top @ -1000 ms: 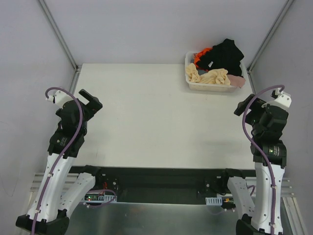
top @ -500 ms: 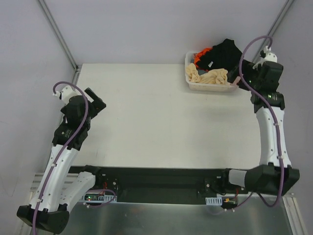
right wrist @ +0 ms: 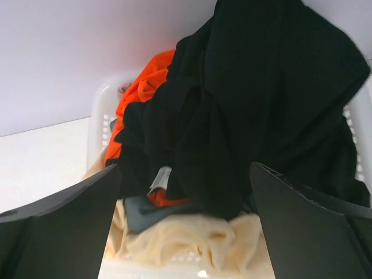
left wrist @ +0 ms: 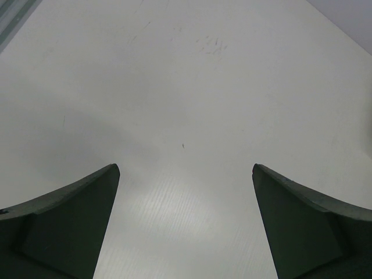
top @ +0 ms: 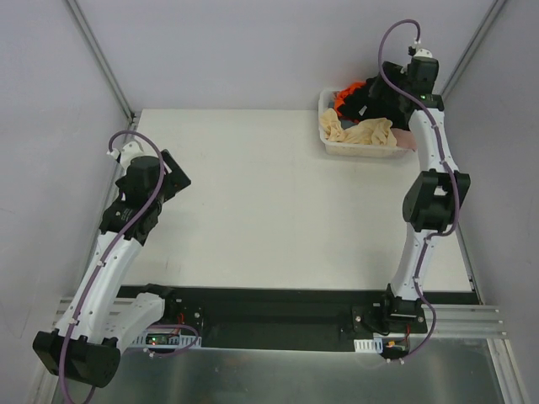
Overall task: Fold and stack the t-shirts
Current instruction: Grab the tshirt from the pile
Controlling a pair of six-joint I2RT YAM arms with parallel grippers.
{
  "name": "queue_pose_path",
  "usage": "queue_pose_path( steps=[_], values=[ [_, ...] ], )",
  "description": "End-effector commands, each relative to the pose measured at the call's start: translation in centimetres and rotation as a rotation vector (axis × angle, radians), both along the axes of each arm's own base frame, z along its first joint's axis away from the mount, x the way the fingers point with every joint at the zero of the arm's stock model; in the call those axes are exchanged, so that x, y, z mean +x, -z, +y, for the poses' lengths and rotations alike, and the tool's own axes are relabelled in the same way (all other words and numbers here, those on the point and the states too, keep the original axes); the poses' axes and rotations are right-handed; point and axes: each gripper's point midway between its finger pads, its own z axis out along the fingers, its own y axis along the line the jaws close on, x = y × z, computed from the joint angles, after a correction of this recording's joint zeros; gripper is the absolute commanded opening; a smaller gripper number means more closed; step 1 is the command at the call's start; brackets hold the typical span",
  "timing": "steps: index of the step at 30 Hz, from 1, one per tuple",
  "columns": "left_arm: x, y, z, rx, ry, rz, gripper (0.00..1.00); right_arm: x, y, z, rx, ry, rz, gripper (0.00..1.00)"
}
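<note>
— From overhead, what's the left claw doing?

— It's spread wide with nothing in it, above the flat white table. No cloth anywhere near it.

— And the right claw?

— It hangs over the white plastic rectangular basket at the far right corner. The claw is dark against the large plain black t-shirt, so from up there I can't make out its jaws. The bright orange t-shirt lies just left of the claw and the cream-beige t-shirt on its near side. All three are heaped in the basket, unfolded.

— What about the left wrist camera?

— Two dark fingers set far apart, with bare table between and beyond them. That view shows the table alone.

— And the right wrist camera?

— It settles what the overhead hides. The jaws stand wide and grip nothing. The black shirt is bunched straight ahead between them, and I can't tell whether it brushes either finger. Orange shows ahead to the claw's left, against the basket's slotted wall. Cream lies below the black, close under the claw. A small pale tag sits among the black folds.
</note>
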Motion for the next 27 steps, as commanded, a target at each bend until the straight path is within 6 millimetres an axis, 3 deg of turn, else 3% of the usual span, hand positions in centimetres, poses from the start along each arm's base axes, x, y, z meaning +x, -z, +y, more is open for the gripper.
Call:
queue_pose_path(
  steps=[1,5,8,9,11,12,14,15,16,17,18,20,21,23,24,26,27],
  values=[
    [0.6,-1.5,-0.2,0.004,0.020,-0.025,0.99,3.1,0.1,-1.0,-0.059,0.056,-0.071,0.97],
    [0.7,-1.1,-0.3,0.001,0.023,-0.014,0.99,4.9,3.2,-1.6,-0.069,0.085,-0.068,0.97],
    [0.8,-1.3,-0.4,0.003,0.028,-0.014,0.99,6.0,4.6,-1.2,-0.039,0.081,-0.065,0.72],
    [0.8,-1.3,-0.5,0.003,0.029,-0.014,0.99,6.3,4.5,-0.6,-0.015,0.055,-0.087,0.55],
    [0.9,-1.3,-0.6,-0.002,0.031,-0.013,0.99,6.7,3.6,0.1,0.012,0.018,-0.128,0.41],
    [1.1,-1.2,-0.7,-0.007,0.036,-0.007,0.99,6.9,2.1,0.2,0.014,0.002,-0.172,0.30],
    [1.2,-1.4,-1.3,-0.018,0.064,-0.007,0.99,6.8,0.3,0.6,0.022,-0.024,-0.217,0.20],
    [1.3,-1.2,-1.4,-0.018,0.072,0.001,0.99,6.5,-1.8,0.8,0.020,-0.028,-0.260,0.13],
    [1.3,-1.0,-1.5,-0.021,0.073,0.006,0.99,6.3,-2.6,0.8,0.022,-0.031,-0.274,0.11],
    [1.4,-0.8,-1.5,-0.023,0.073,0.013,0.99,5.9,-3.5,0.8,0.021,-0.034,-0.286,0.02],
    [1.3,-0.6,-1.5,-0.023,0.073,0.018,0.99,5.3,-6.9,0.9,0.017,-0.039,-0.365,0.01],
    [1.4,-0.6,-1.8,-0.029,0.090,0.020,0.99,4.3,-9.1,1.2,0.018,-0.056,-0.412,0.01],
    [1.3,-0.8,-2.0,-0.032,0.098,0.015,0.99,3.2,-12.4,1.5,0.014,-0.065,-0.480,0.01],
    [1.1,-1.0,-2.2,-0.049,0.109,0.005,0.99,1.8,-14.7,2.0,0.041,-0.084,-0.521,0.01],
    [1.0,-1.0,-2.2,-0.053,0.107,0.003,0.99,0.4,-17.4,2.4,0.041,-0.099,-0.570,0.01],
    [0.9,-1.1,-2.3,-0.056,0.109,-0.002,0.99,-1.1,-19.4,3.2,0.043,-0.135,-0.603,0.01],
    [0.8,-1.1,-2.4,-0.061,0.115,-0.002,0.99,-2.6,-21.6,3.5,0.041,-0.148,-0.639,0.01]
  ],
)
